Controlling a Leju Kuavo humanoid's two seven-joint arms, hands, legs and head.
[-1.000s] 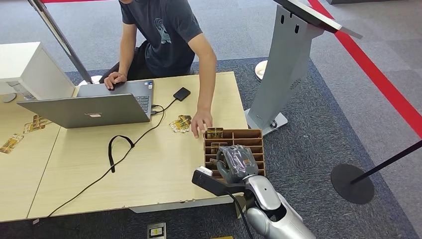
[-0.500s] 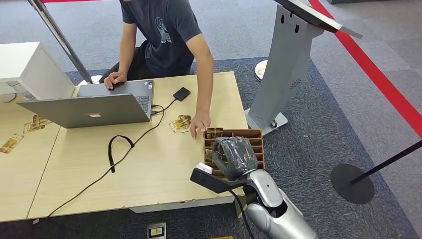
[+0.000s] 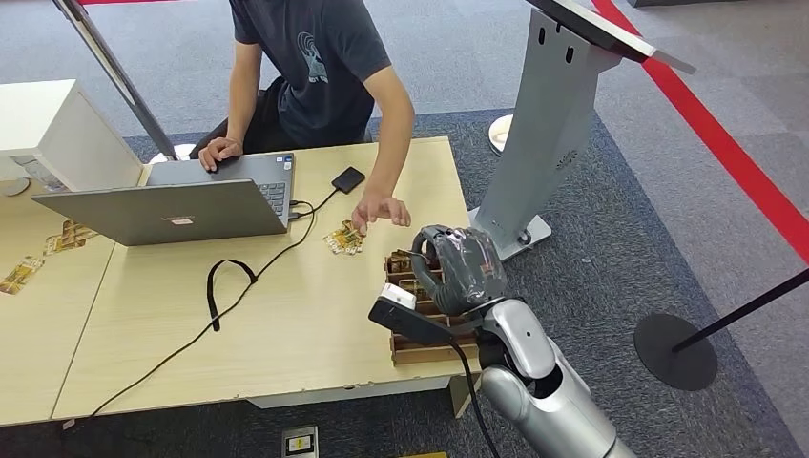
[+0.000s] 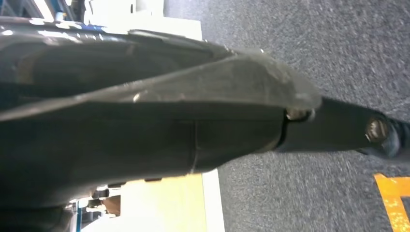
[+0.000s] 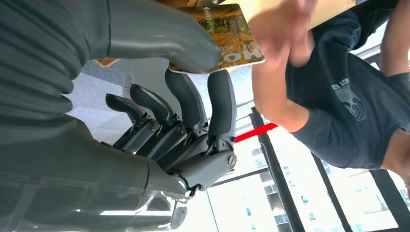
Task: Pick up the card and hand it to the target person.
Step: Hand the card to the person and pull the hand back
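My right hand [image 3: 456,269] hovers above the wooden card box [image 3: 429,353] at the table's near right corner. In the right wrist view the thumb [image 5: 159,34] and the dark fingers [image 5: 220,104] pinch a printed yellow-brown card [image 5: 227,36]. The seated person in a dark T-shirt [image 3: 320,67] holds one hand [image 3: 382,210] raised just beyond my right hand, close to the card. My left hand [image 4: 193,135] hangs over the grey carpet, dark and blurred, and its fingers cannot be made out.
An open laptop [image 3: 181,205] with a black cable [image 3: 229,286] stands at the table's far left. Loose cards [image 3: 345,237] lie beside the person's hand. A grey kiosk stand [image 3: 544,134] rises to the right of the table [image 3: 286,324].
My right hand has lifted out of the box and moved toward the person with the card. The person's hand has come up off the box's far edge.
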